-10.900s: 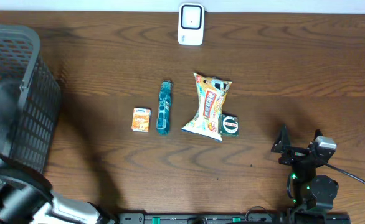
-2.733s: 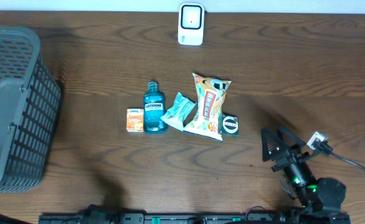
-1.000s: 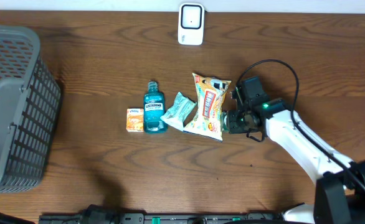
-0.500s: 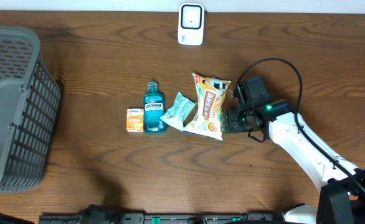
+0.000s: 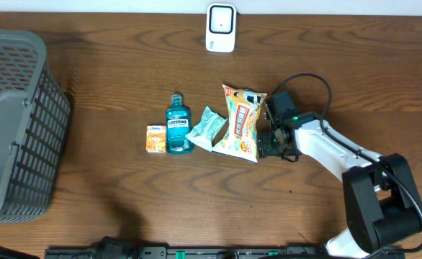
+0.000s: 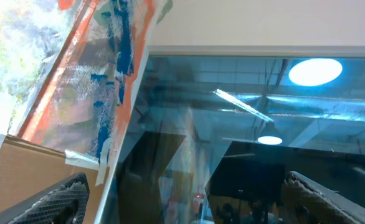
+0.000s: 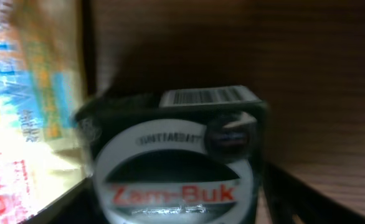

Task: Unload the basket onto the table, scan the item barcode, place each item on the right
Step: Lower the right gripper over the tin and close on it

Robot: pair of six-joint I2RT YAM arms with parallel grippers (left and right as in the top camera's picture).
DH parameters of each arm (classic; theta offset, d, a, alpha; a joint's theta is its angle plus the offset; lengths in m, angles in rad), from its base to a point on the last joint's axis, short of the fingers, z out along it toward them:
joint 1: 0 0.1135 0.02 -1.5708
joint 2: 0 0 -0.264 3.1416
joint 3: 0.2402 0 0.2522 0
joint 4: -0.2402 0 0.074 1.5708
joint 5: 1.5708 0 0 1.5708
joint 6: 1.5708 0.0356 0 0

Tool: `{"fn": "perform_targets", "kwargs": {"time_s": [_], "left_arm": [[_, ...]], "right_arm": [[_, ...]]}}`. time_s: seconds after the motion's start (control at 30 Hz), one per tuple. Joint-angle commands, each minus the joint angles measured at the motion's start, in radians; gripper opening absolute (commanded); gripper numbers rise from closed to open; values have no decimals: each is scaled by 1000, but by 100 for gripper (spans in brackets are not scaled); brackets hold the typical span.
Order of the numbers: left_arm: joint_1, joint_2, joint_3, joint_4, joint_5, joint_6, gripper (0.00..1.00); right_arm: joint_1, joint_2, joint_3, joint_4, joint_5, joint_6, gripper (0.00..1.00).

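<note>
Your Zam-Buk box (image 7: pixel 176 165) lies on the table (image 5: pixel 124 72), right against the lower right edge of the snack bag (image 5: pixel 241 122); in the right wrist view its barcode (image 7: pixel 208 96) shows on the narrow face above the round label; your right gripper (image 5: pixel 268 142) is down over the box, jaws on either side of it, but you cannot tell whether they clamp it or stand loose. Left of the bag lie a teal packet (image 5: pixel 204 127), a mouthwash bottle (image 5: pixel 177 124) and a small orange box (image 5: pixel 154 138); the scanner (image 5: pixel 220 27) sits at the far edge; a grey basket (image 5: pixel 16 122) stands at the left. Your left gripper (image 6: pixel 192 202) points away from the table, jaws spread wide, empty.
</note>
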Motion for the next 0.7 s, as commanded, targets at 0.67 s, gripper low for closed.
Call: {"fn": "perform_targets", "kwargs": {"time_s": [0.67], "left_arm": [[5, -7, 2, 5, -7, 18, 98]], "right_arm": [[0, 37, 41, -32, -18, 19, 63]]}}
